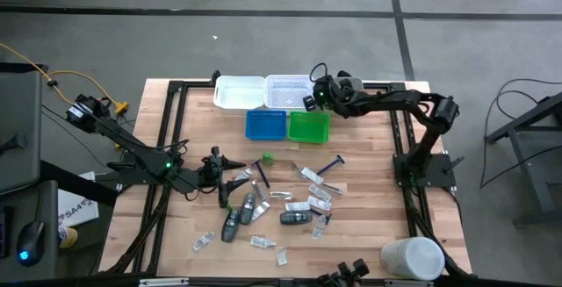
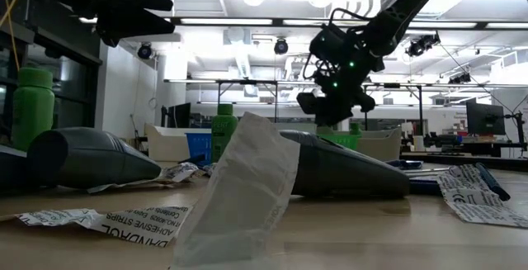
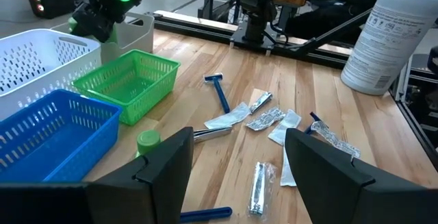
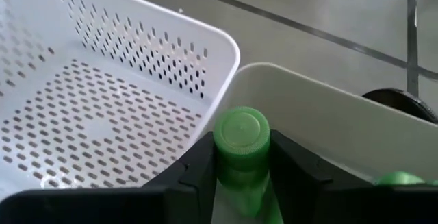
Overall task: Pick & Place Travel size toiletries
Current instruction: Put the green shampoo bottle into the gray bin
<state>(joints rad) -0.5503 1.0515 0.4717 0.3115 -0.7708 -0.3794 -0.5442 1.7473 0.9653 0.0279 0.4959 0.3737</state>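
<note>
Right gripper (image 4: 241, 176) pinches green bottle (image 4: 241, 148) upright over white bin (image 4: 356, 125) for drop. Left gripper (image 3: 236, 169) spread, waits above scattered packets (image 3: 263, 119).

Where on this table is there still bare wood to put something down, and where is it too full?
Bare wood lies between the white tray and the left pincer; another patch lies right of the blue razor. Crowded: the middle, with the packets and dark grey pieces.
</note>
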